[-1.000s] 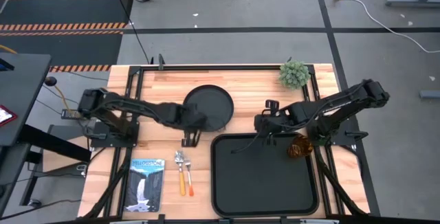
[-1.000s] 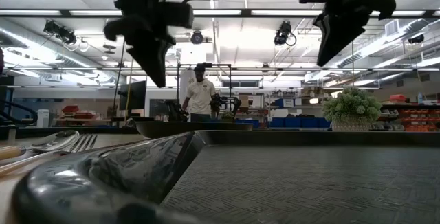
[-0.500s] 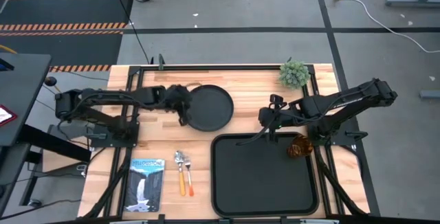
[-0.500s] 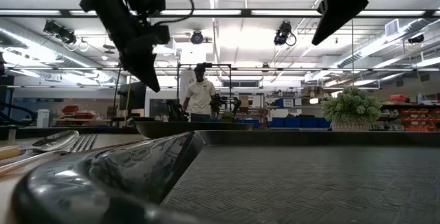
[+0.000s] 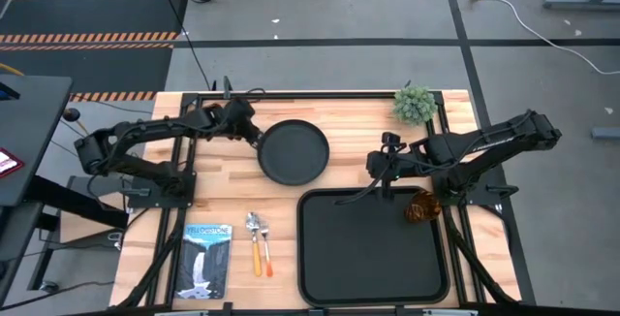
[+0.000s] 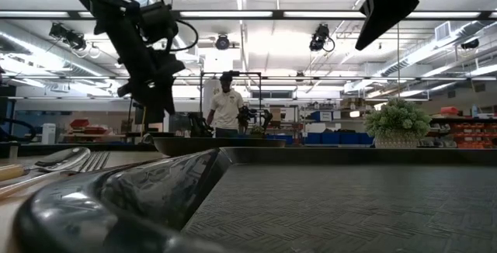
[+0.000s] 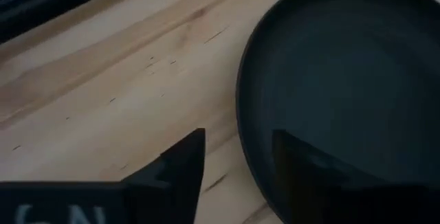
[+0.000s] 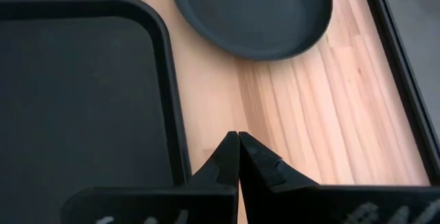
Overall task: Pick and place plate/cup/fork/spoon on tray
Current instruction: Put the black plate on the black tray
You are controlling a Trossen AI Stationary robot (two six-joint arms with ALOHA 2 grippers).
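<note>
The round black plate (image 5: 294, 151) lies flat on the wooden table, at the middle toward the far side. My left gripper (image 5: 254, 132) stands open just above the plate's far-left rim (image 7: 244, 148), one finger over the wood and one over the plate, touching nothing. My right gripper (image 5: 380, 166) is shut and hovers between the plate and the tray's far edge. The black tray (image 5: 373, 243) lies near the front right. The amber cup (image 5: 420, 207) stands at the tray's right rim. The spoon (image 5: 254, 243) and fork (image 5: 264, 248) lie side by side left of the tray.
A green plant (image 5: 415, 103) stands at the far right corner. A blue booklet (image 5: 206, 258) lies at the near left. A black frame rail runs along the table's edges. In the low view a person (image 6: 226, 107) stands far off in the room.
My left gripper has swung from the plate's near side round its left to its far-left rim and opened. My right gripper has risen a little. The plate, tray, cup, fork and spoon have stayed where they were.
</note>
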